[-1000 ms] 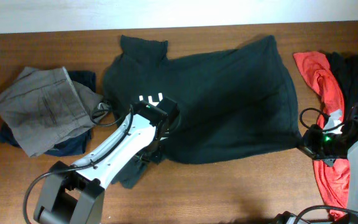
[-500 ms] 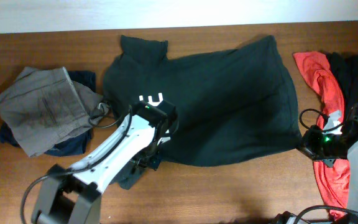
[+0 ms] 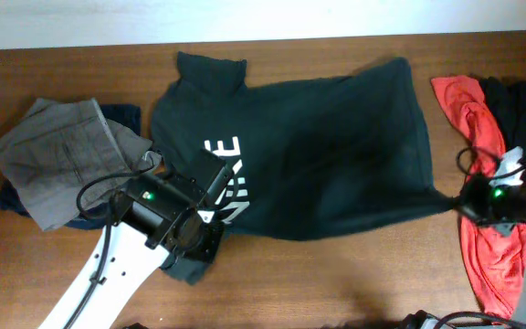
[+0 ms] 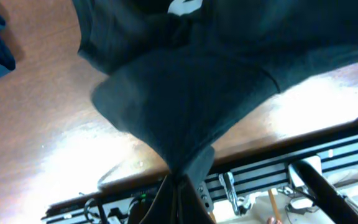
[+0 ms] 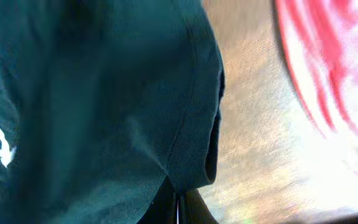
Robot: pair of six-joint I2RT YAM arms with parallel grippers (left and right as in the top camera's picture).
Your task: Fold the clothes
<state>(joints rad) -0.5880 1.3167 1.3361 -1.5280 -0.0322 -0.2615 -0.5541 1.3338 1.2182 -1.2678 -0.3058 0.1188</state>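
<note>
A large dark green T-shirt [image 3: 336,146] lies spread across the middle of the tabletop [image 3: 336,283]. It reaches from close to the far edge down to well past halfway toward the near edge. Its white NIKE lettering [image 3: 225,148] faces up on the left part of the cloth, partly covered by the left arm.

The left gripper [image 4: 178,182] is closed on a bunched fold at the shirt's near-left end. In the left wrist view the dark cloth narrows to a point that runs down between the shut fingers and fans out above them over the wood. From overhead the wrist body hides the fingers themselves.

The right gripper [image 5: 179,199] is also clamped shut, pinching the shirt's near-right corner. From overhead that corner is drawn out into a taut tip pointing toward the right edge of the tabletop. In the right wrist view the hem curls just above the fingers.

Grey trousers [image 3: 62,155] sit crumpled near the left edge on top of a dark blue garment [image 3: 121,114], which shows at their far and near sides. They are just beside the shirt's left side.

By the right edge a red top [image 3: 473,119] stretches from the far side toward the near side, and a black top [image 3: 519,100] is heaped against its outer side. The right arm overlaps the red cloth.
</note>
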